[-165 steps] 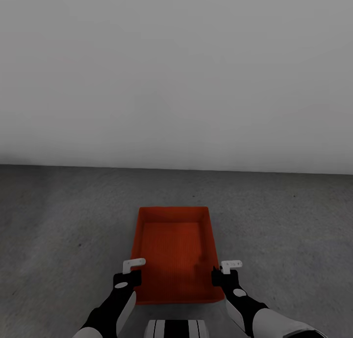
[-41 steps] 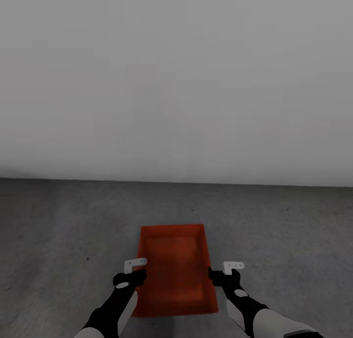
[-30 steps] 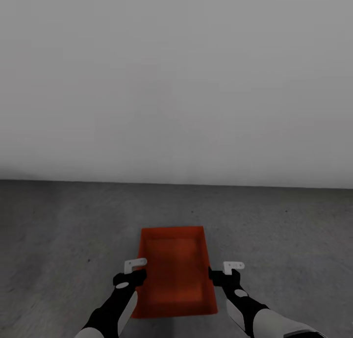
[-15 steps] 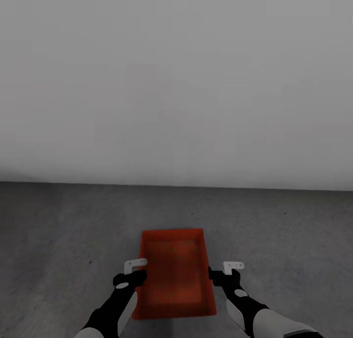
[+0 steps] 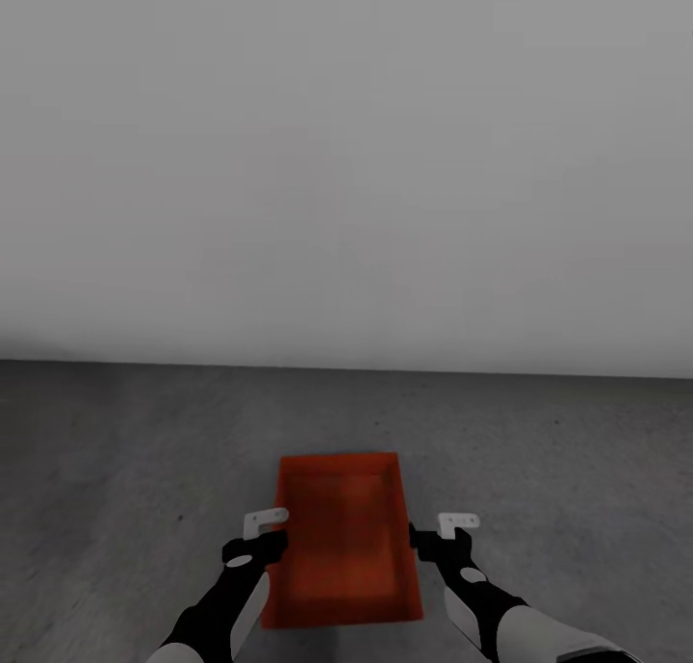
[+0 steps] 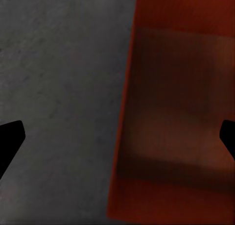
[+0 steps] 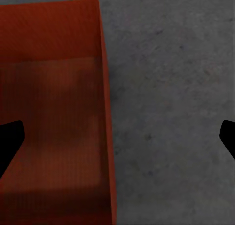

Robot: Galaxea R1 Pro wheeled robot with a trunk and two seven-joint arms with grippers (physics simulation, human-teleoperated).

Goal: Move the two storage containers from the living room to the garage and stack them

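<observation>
1. The left gripper (image 5: 258, 538) hangs above the left long rim of the orange-red storage container (image 5: 342, 538), which lies on the dark grey concrete floor (image 5: 125, 471) of the garage, near the pale grey wall (image 5: 346, 163). Whether one bin or two nested ones lie there cannot be told.
2. In the head view the container sits between the two grippers and lower than them, its long axis running away from the robot; the right gripper (image 5: 438, 536) hangs over its right long rim.
3. Both black forearms reach forward and slightly inward, wrists bent so the grippers face down at the floor (white brackets stand up on each wrist).
4. The left wrist view looks straight down: the left gripper (image 6: 117, 137) has its dark fingertips (image 6: 10, 141) at opposite edges, spread wide, nothing between them but floor (image 6: 58, 87) and the container (image 6: 181, 112) rim far beneath.
5. The right wrist view shows the same for the right gripper (image 7: 117, 137): fingertips (image 7: 9, 139) far apart, gripping nothing, the container (image 7: 54, 127) wall below one side and speckled floor (image 7: 171, 87) below the other.
6. The wrist views show the ribbed inner bottom of the container up close; the head view alone shows the wall.
</observation>
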